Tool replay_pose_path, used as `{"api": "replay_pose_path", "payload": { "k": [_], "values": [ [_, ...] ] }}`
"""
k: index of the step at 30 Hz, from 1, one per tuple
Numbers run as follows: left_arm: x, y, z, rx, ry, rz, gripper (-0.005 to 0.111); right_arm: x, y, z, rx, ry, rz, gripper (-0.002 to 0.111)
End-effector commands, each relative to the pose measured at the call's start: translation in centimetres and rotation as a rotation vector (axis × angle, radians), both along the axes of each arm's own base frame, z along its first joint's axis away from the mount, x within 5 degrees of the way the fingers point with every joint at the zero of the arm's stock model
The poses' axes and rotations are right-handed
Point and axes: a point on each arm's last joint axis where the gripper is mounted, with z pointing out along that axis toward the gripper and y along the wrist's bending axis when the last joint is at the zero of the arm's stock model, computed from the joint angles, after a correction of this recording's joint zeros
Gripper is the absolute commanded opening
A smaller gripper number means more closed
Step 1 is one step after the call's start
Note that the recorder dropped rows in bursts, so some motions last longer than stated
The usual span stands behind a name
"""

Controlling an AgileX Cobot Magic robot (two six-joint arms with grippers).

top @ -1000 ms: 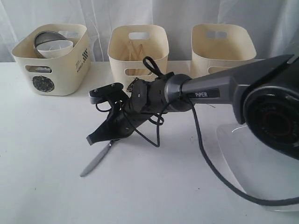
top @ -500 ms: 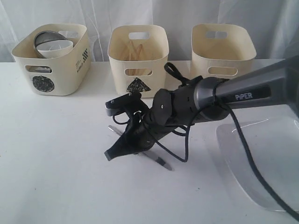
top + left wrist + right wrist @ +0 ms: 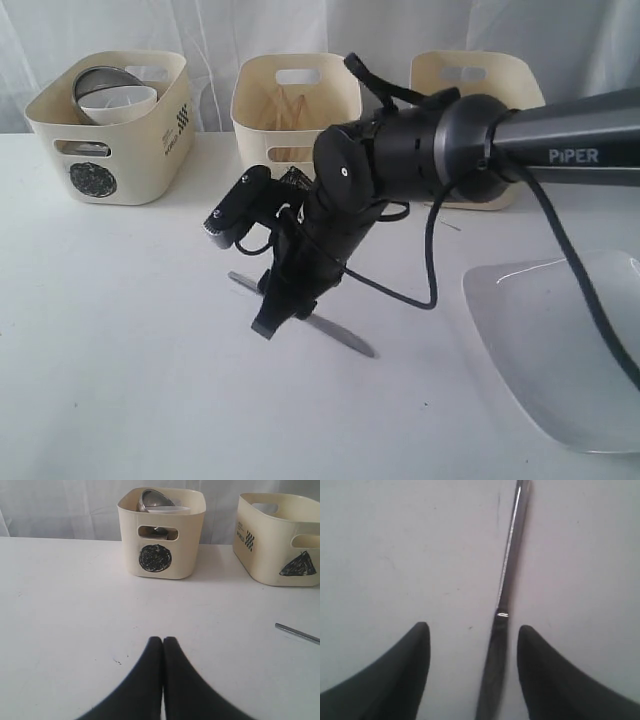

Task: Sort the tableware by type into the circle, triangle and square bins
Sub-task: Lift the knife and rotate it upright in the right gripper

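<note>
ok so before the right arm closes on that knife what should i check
1. Right gripper open: ok, jaws stand well apart.
2. Knife between the fingers: ok, though off centre, nearer one finger.
3. Knife lying flat and alone on the table: ok.
4. Fingers low enough to grip: cannot tell from these views.
5. Left gripper out of the way: ok, shut and apart from the knife.
6. Triangle bin open to drop into: ok, chopsticks show inside, so it is likely the cutlery bin.
</note>
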Motion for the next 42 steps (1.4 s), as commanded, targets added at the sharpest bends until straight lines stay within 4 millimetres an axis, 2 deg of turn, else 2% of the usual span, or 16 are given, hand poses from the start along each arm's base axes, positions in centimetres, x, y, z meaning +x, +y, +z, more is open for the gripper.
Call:
{"api": "replay_pose_path", "payload": {
  "k": [1,5,10,17,27,37,39,42],
  "values": [
    [0.0,0.0,-0.1,-0.004,0.001,0.002,0.0,1.7,0.7,1.6,-0.04,-0.054,0.052,0.051],
    [0.0,0.0,-0.1,-0.004,0.001,0.002,0.0,2.9,1.5,0.6,-0.091,0.026,0.073,0.052],
    [0.0,0.0,-0.1,-0.004,0.001,0.002,0.0,4.4,2.6,-1.5,-0.148,0.144,0.082,0.065],
    [0.0,0.0,-0.1,-0.004,0.001,0.002,0.0,6.0,3.6,-2.7,-0.137,0.151,0.079,0.066],
    [0.0,0.0,-0.1,-0.004,0.001,0.002,0.0,7.0,2.8,-2.6,-0.12,0.158,0.048,0.066],
    [0.0,0.0,-0.1,-0.004,0.001,0.002,0.0,7.4,2.5,-5.2,-0.149,0.205,0.041,0.066],
    [0.0,0.0,-0.1,-0.004,0.001,0.002,0.0,7.4,2.5,-5.4,-0.151,0.209,0.041,0.063],
    [0.0,0.0,-0.1,-0.004,0.001,0.002,0.0,7.2,2.4,-5.5,-0.159,0.234,0.028,0.046]
  ]
}}
